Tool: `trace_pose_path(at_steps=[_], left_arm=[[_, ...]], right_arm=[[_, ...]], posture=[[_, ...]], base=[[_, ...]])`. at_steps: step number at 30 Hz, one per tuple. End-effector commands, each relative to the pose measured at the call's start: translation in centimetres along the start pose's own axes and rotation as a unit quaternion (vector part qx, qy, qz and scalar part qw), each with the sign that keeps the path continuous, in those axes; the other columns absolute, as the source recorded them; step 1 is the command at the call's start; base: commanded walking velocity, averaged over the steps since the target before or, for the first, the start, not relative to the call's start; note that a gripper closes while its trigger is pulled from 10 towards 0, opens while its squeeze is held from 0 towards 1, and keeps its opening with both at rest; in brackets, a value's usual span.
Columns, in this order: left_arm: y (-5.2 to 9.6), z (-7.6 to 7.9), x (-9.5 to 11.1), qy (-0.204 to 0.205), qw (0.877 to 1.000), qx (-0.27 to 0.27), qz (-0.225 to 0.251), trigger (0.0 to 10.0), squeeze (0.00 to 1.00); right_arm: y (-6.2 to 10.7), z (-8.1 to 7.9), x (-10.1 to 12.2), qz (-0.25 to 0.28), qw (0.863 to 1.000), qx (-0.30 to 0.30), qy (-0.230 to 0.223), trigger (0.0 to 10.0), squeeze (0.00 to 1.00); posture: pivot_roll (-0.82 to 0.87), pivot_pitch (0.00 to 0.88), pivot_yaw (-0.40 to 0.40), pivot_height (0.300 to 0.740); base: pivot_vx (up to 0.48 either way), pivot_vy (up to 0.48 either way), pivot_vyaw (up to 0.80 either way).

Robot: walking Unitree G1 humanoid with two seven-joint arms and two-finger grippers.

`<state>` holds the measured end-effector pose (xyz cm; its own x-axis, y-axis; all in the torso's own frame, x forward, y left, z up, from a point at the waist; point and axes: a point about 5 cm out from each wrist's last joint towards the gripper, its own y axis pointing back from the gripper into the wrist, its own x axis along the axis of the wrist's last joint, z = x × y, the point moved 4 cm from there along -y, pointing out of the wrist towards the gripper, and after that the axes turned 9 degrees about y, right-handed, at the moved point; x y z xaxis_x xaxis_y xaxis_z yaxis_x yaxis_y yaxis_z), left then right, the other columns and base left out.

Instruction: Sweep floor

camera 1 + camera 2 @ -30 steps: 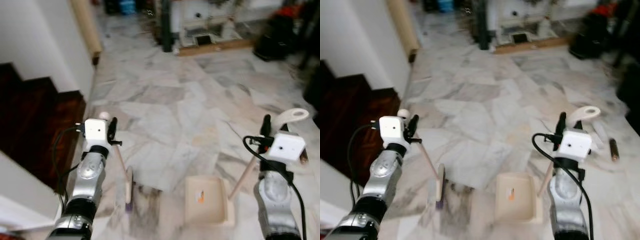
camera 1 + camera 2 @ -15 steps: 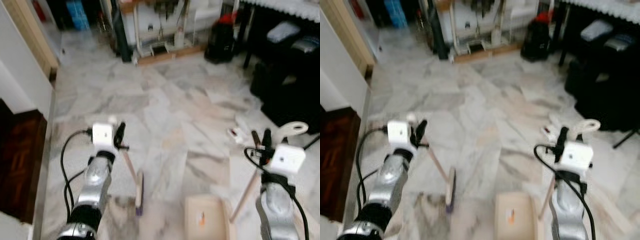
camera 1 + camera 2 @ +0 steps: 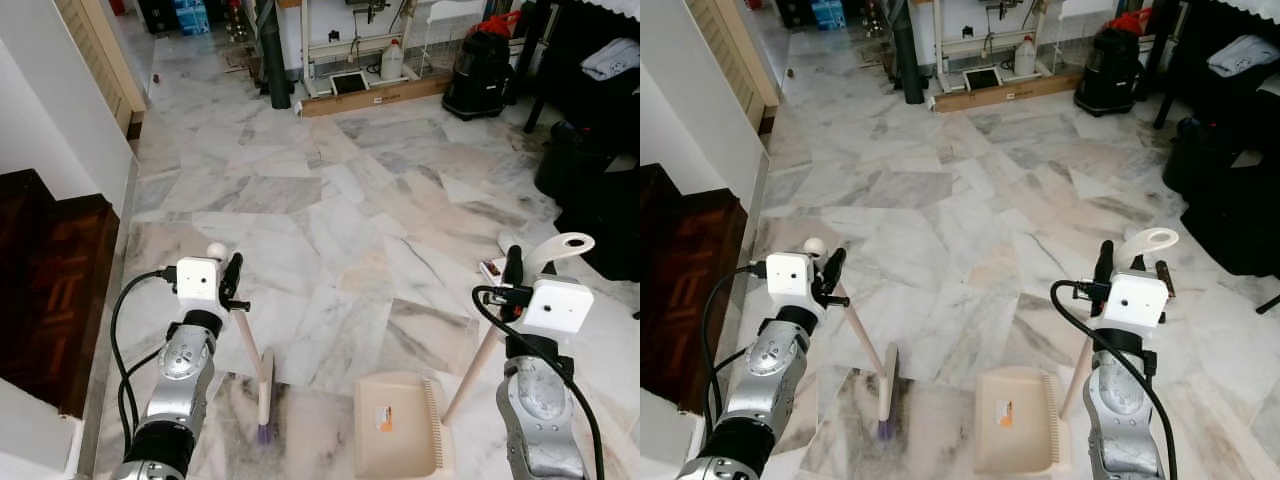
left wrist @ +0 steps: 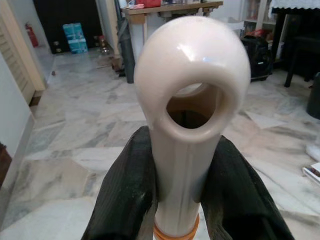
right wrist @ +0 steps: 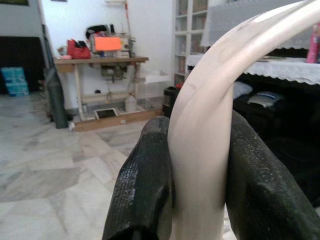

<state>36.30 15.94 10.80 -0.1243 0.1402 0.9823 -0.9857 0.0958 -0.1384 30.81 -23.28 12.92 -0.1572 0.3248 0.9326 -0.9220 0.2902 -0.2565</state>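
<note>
Left gripper is clenched on the broom handle's top end, brush head down on the marble floor w/ dustpan just beside. Right gripper grips the dustpan handle. Both look light, stiff, smooth plastic, so prob. slippery; best held near handle tops. Orange sticker on the pan, not legible.

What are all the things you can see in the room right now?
Broom: one, cream handle, purple bristles, on the floor ahead left.
Dustpan: one, cream, on the floor ahead right.
Vacuum cleaner: one, black and red, far right.
Jug: one, whitish, under the far table.
Stairs: dark wood, left.
Floor: grey-white marble.
Left gripper: black fingers shut on the broom handle.
Right gripper: black fingers shut on the dustpan handle.
</note>
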Motion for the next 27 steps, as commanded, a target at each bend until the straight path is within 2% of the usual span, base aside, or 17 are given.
trace_pose_path(at_steps=[1, 5, 16, 27], left_arm=[[-0.5, 0.3, 1.5, -0.009, 1.0, -0.009, 0.025, 10.0, 0.0], [-0.6, 0.3, 1.5, -0.009, 1.0, -0.012, 0.024, 10.0, 0.0], [-0.6, 0.4, 1.6, -0.01, 1.0, -0.015, 0.026, 10.0, 0.0], [-0.5, 0.6, 1.5, -0.009, 1.0, -0.018, 0.024, 10.0, 0.0]], right_arm=[[-0.2, 0.6, 0.7, 0.01, 1.0, -0.011, -0.004, 10.0, 0.0], [-0.3, 0.5, 0.9, 0.015, 1.0, -0.01, -0.006, 10.0, 0.0], [-0.3, -0.4, 1.2, 0.021, 1.0, 0.001, -0.01, 10.0, 0.0], [-0.4, -0.5, 1.4, 0.024, 1.0, 0.003, -0.009, 10.0, 0.0]], posture=[[-0.09, 0.073, 0.099, 0.74], [-0.1, 0.068, 0.101, 0.74], [-0.08, 0.046, 0.097, 0.74], [-0.09, 0.04, 0.095, 0.74]], base=[[0.285, 0.0, 0.0], [0.281, 0.0, -0.64], [0.304, 0.0, 0.0], [0.347, 0.0, 0.0]])
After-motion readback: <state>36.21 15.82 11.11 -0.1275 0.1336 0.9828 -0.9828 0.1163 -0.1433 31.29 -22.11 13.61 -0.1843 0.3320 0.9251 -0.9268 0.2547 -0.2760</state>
